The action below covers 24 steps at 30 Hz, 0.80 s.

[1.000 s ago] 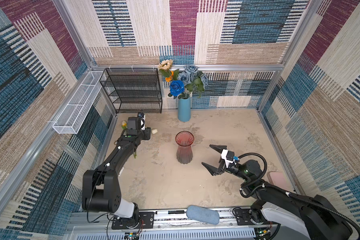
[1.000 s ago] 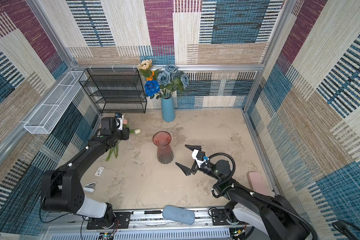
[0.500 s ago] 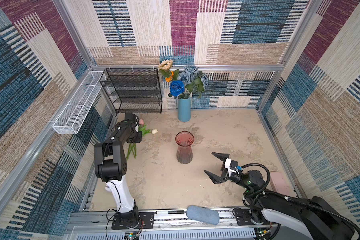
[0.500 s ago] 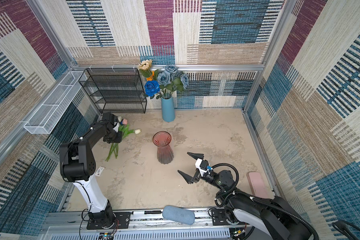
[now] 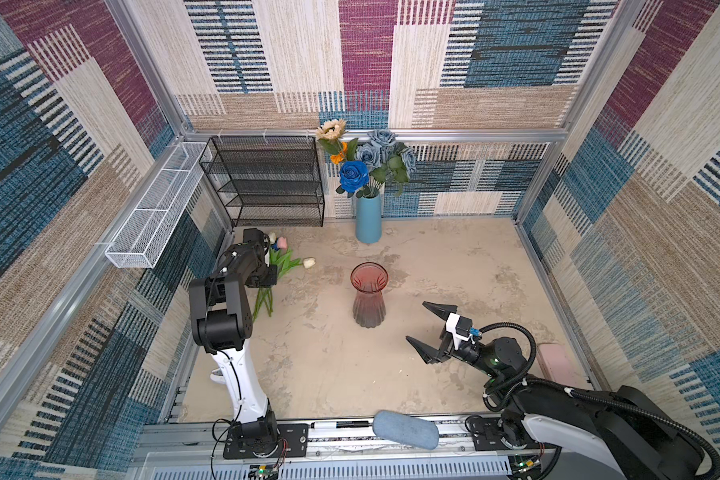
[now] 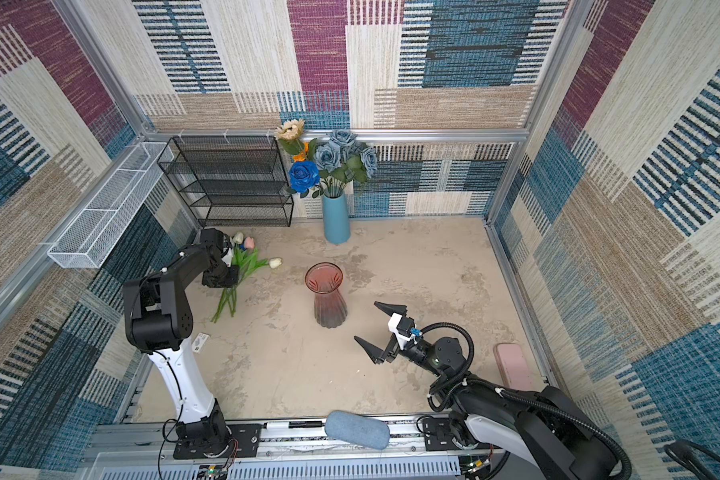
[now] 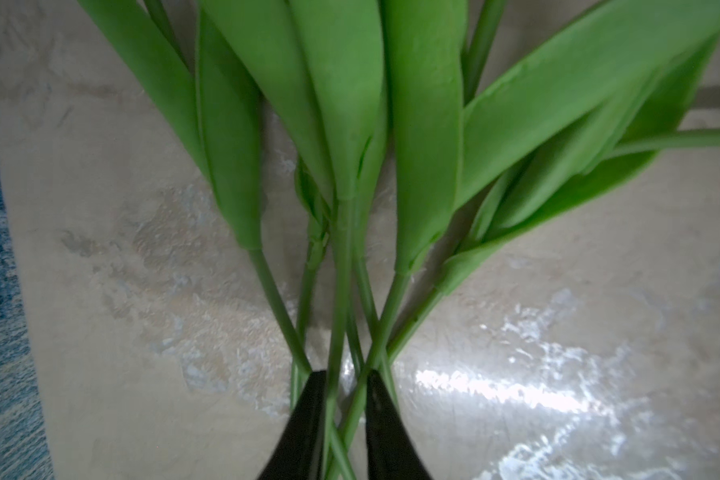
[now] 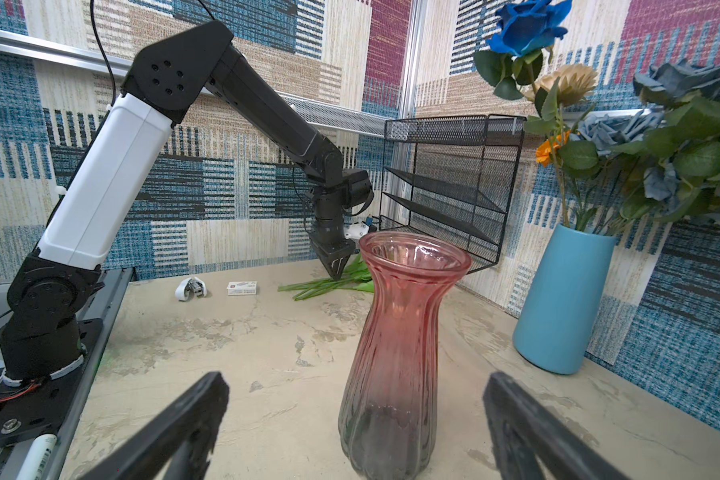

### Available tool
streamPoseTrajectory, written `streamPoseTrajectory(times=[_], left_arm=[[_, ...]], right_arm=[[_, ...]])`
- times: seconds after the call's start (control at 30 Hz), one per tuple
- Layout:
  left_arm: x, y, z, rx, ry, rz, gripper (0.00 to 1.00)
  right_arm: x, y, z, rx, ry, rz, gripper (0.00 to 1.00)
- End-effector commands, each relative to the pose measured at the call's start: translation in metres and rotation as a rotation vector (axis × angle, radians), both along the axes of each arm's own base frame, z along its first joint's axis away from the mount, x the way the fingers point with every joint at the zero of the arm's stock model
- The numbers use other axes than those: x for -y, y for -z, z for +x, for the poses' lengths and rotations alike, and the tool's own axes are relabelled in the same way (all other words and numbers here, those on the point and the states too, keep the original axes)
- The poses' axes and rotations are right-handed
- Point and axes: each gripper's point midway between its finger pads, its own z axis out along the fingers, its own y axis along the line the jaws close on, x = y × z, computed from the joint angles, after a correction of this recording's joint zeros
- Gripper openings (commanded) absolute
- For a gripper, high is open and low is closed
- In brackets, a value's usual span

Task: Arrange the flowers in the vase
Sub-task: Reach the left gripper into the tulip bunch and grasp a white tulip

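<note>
Progress: basically 0 flowers placed so far. The pink glass vase [image 5: 368, 299] stands upright mid-table and is empty, clear through in the right wrist view. I take it as the target, since the blue vase [image 5: 368, 218] at the back wall is already full of roses [image 5: 381, 151], with a sunflower [image 5: 331, 129] among them.

The tulips [image 5: 285, 264] lie flat on the table [image 5: 454, 266] in a loose bunch just in front of the black rack [image 5: 267, 178], well apart from the pink vase. Their heads point toward the rack and the stems [image 7: 337, 291] fan out toward the front.

The left gripper [image 7: 344, 382] is down on the bunch. Its jaws are nearly together with at least 2 stems between them and other stems outside. I can't tell if the pinch is firm yet. Nothing is lifted.

The right gripper [image 5: 416, 321] is spread wide and empty, near the pink vase but not touching it.

Left to do: secure the stems, lift, carry them over, drop the stems into the vase mouth, then repeat for the rest.

Against 1 second ago: the left arm was stretched out with its gripper higher, now its elbow is reared up with the wrist pointing down. The right gripper has backed off slightly from the vase. The tulips and both vases have not shifted.
</note>
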Motion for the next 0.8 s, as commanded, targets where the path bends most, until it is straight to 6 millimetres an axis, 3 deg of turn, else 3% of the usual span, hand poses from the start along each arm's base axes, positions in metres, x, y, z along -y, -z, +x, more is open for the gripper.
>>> streamPoseTrajectory(times=[0.0, 0.23, 0.63, 0.77], left_arm=[[0.006, 0.006, 0.001, -0.017, 0.046, -0.026, 0.17], [0.014, -0.001, -0.003, -0.005, 0.034, -0.049, 0.01], [0.062, -0.059, -0.025, 0.153, 0.004, -0.124, 0.0], [0.091, -0.091, -0.03, 0.278, 0.06, -0.18, 0.0]], right_arm=[[-0.001, -0.008, 0.001, 0.025, 0.003, 0.015, 1.0], [-0.001, -0.008, 0.002, 0.02, 0.005, 0.017, 1.0], [0.001, -0.008, 0.002, 0.019, 0.011, 0.023, 1.0], [0.002, -0.007, 0.003, 0.019, 0.022, 0.024, 1.0]])
